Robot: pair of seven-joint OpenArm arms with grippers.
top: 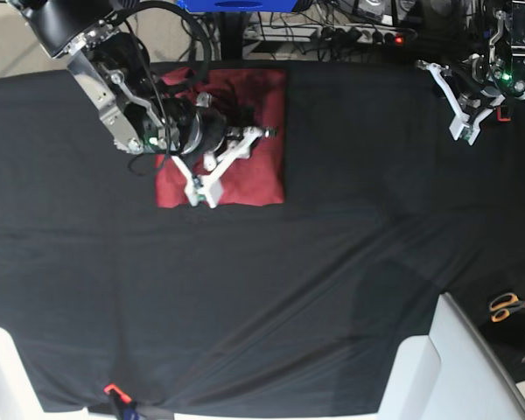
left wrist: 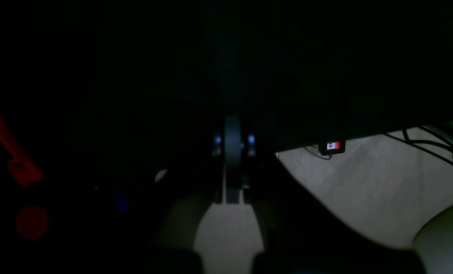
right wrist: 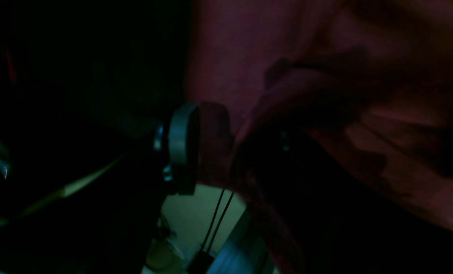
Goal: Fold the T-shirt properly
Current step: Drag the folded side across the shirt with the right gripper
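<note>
Right claw (top: 217,166) agape over T-shirt (top: 254,131)

Table (top: 332,289) draped in black cloth (top: 271,332); folded brick-red T-shirt (top: 258,171) lies with a raised fold at far left; clamp (top: 114,391) on near edge.

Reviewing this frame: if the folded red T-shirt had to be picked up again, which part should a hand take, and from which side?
Probably the T-shirt's near edge, the one toward the bottom of the base view, approached from the open table on that side. The shirt lies as a compact rectangle with a raised fold, so its edges and that fold offer a pinch. The right hand hovers open over the shirt's middle; the far edge is crowded by the arm.
</note>
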